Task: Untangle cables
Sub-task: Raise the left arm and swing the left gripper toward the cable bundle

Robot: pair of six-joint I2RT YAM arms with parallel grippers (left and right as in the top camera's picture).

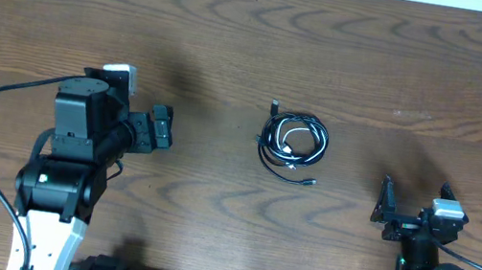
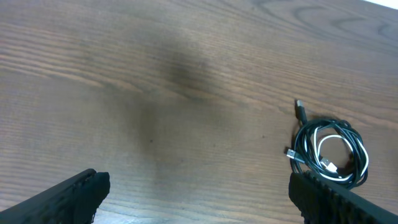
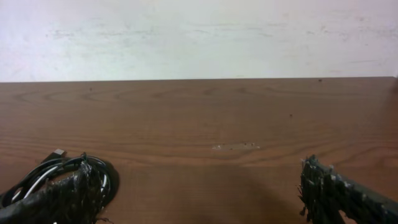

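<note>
Several cables (image 1: 293, 143), well apart from left hand (image 1: 161, 129)

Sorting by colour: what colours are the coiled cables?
The cables: black, plus one white; clearest in left wrist view.

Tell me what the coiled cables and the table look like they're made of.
The cables: probably flexible plastic or rubber jackets, black plus one white, smooth with a faint sheen; they hold loose loops. The table: wood or wood-look laminate, judging by brown swirling grain; low-gloss.
</note>
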